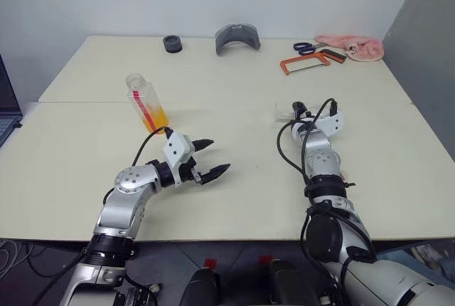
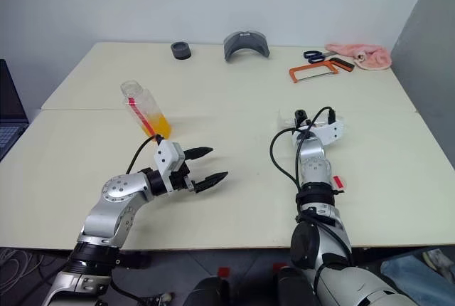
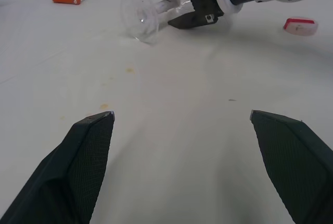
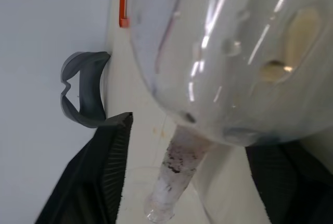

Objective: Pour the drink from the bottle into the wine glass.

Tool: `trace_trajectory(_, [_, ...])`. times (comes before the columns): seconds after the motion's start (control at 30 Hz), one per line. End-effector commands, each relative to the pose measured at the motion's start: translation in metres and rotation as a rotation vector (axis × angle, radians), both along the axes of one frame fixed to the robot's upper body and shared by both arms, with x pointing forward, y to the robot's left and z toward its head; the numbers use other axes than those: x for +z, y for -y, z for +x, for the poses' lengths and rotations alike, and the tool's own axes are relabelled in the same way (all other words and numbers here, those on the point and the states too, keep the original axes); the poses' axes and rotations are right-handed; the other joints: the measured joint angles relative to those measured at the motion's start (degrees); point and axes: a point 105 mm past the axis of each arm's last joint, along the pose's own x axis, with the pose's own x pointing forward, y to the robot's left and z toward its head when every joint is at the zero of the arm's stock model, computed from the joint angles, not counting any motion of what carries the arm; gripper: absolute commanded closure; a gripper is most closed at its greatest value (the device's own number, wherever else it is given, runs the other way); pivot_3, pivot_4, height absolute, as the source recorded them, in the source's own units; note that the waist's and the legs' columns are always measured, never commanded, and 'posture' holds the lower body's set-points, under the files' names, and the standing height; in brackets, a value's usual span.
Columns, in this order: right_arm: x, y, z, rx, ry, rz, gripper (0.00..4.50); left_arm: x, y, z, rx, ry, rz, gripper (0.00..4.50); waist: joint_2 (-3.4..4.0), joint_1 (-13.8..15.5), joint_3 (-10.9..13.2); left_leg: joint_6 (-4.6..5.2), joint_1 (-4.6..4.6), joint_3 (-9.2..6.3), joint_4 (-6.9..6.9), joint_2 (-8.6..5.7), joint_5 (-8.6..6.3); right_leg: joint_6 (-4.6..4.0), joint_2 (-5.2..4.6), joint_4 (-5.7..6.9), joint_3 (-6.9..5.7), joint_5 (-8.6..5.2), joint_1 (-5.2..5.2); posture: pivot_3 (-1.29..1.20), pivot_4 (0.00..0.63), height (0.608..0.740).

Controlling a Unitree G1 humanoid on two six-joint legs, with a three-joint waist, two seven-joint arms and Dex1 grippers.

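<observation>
The table [image 1: 234,99] is overlooked from above and behind both arms by the two head views, which share nearly the whole scene. From between the left gripper [image 3: 182,125] fingers, the tabletop is viewed low toward the right gripper [image 3: 179,2] and wine glass [image 3: 141,16]. The glass bowl [image 4: 229,52] is seen close up between the right gripper's fingers, a grey curved object [image 4: 83,91] beyond

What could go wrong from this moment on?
1. The wine glass lies on its side on the table, and the right gripper is at its stem. If the grip is poor, the glass may roll or slip when lifted.
2. The bottle has no cap on and stands upright, with drink inside. The open left gripper is close, so a nudge could spill it.
</observation>
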Motion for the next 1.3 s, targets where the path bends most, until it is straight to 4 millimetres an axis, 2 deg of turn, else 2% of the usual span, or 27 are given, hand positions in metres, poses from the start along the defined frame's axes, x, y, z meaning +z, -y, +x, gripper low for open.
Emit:
trace_trajectory(0.03, [0.007,-0.028,0.003,0.053,0.016,0.066,2.43,0.010,0.001,0.000,-0.009,0.048,0.001,0.00,0.00,-0.08,0.00,0.00,0.00,0.00,0.00,0.00,0.00,0.00,0.00,0.00,0.00,0.00,0.00,0.00,0.150,0.740])
trace_trajectory(0.2, [0.008,-0.025,0.005,0.055,0.034,0.074,4.10,0.018,-0.002,0.001,-0.001,0.067,-0.029,0.00,0.02,-0.22,0.00,0.00,0.02,0.00,-0.02,0.02,0.00,0.00,0.01,0.01,0.00,0.00,0.00,0.00,0.150,0.740])
trace_trajectory(0.23, [0.011,-0.024,0.005,0.060,0.046,0.076,4.25,0.020,-0.002,0.001,0.000,0.071,-0.034,0.00,0.02,-0.18,0.00,0.00,0.01,-0.01,-0.03,0.05,0.00,0.00,0.00,0.01,-0.01,0.00,0.00,0.00,0.150,0.740])
trace_trajectory(0.3, [0.021,-0.025,0.005,0.093,0.095,0.038,4.25,0.023,-0.005,0.002,0.007,0.079,-0.039,0.00,0.08,-0.15,0.03,0.00,-0.02,-0.03,-0.03,0.06,0.00,0.00,-0.03,0.00,-0.01,0.00,0.00,0.00,0.150,0.740])
trace_trajectory(0.37, [0.043,-0.034,0.001,0.180,0.231,-0.124,4.25,0.025,-0.009,0.003,0.019,0.085,-0.038,0.00,0.08,-0.17,0.04,0.00,-0.04,-0.02,-0.03,0.05,0.00,0.00,-0.05,-0.02,0.01,0.00,-0.01,0.00,0.150,0.740])
trace_trajectory(0.4, [0.051,-0.037,-0.002,0.221,0.310,-0.326,4.25,0.026,-0.011,0.003,0.026,0.088,-0.037,0.00,0.15,-0.23,0.08,0.00,-0.05,-0.02,-0.04,0.05,0.00,0.00,-0.04,-0.03,0.01,0.00,-0.03,0.00,0.150,0.740])
trace_trajectory(0.47, [0.055,-0.044,-0.008,0.278,0.390,-0.573,4.26,0.028,-0.013,0.004,0.033,0.092,-0.035,0.00,0.24,-0.29,0.13,0.01,-0.07,-0.01,-0.06,0.00,0.00,0.00,-0.03,-0.03,0.02,0.00,-0.08,0.00,0.150,0.740])
trace_trajectory(0.53, [0.050,-0.047,-0.013,0.314,0.433,-0.744,4.26,0.028,-0.015,0.004,0.036,0.094,-0.035,0.00,0.24,-0.33,0.13,0.01,-0.08,-0.02,-0.06,-0.01,0.00,0.00,-0.04,-0.03,0.02,0.00,-0.08,0.00,0.150,0.740])
trace_trajectory(0.63, [0.030,-0.062,-0.029,0.429,0.555,-1.180,4.26,0.029,-0.019,0.004,0.041,0.096,-0.028,0.00,0.24,-0.32,0.13,0.00,-0.08,-0.02,-0.04,-0.03,0.00,0.00,-0.05,-0.05,0.00,0.00,-0.07,0.00,0.150,0.740])
trace_trajectory(0.73, [0.005,-0.069,-0.040,0.509,0.569,-1.311,4.26,0.029,-0.021,0.004,0.046,0.095,-0.020,0.00,0.22,-0.24,0.12,0.00,-0.06,-0.03,-0.04,-0.06,0.00,0.01,-0.04,-0.06,0.00,-0.01,-0.06,0.00,0.150,0.740])
trace_trajectory(0.97, [-0.020,-0.074,-0.048,0.568,0.568,-1.405,4.26,0.026,-0.026,0.002,0.064,0.089,-0.006,0.00,0.18,0.03,0.09,-0.01,0.00,-0.11,-0.03,0.00,0.00,0.00,-0.04,-0.05,0.00,0.00,-0.01,0.00,0.150,0.740])
trace_trajectory(1.07, [-0.025,-0.082,-0.051,0.605,0.607,-1.446,4.26,0.025,-0.029,0.002,0.082,0.089,-0.002,0.00,0.16,0.03,0.07,0.00,0.06,-0.14,-0.04,0.00,0.00,0.00,-0.04,-0.05,0.00,0.00,0.04,0.00,0.150,0.740])
trace_trajectory(1.17, [-0.021,-0.093,-0.056,0.647,0.675,-1.413,4.26,0.025,-0.034,0.002,0.112,0.091,-0.004,0.00,0.14,-0.13,0.06,0.00,0.14,-0.13,-0.05,-0.01,0.00,0.00,-0.03,-0.05,0.02,0.00,0.07,0.00,0.150,0.740])
trace_trajectory(1.23, [0.008,-0.107,-0.054,0.594,0.787,-1.351,4.26,0.029,-0.043,0.001,0.154,0.099,-0.009,0.00,0.13,-0.58,0.06,0.00,0.17,-0.13,-0.07,0.00,0.00,0.00,-0.01,-0.04,0.03,0.00,0.07,0.00,0.150,0.740])
trace_trajectory(1.3, [0.027,-0.120,-0.053,0.571,0.865,-1.319,4.26,0.031,-0.049,-0.002,0.185,0.099,-0.012,0.00,0.14,-1.16,0.08,0.00,0.17,-0.17,-0.09,0.03,0.00,0.00,-0.01,-0.05,0.04,0.00,0.04,0.00,0.150,0.740])
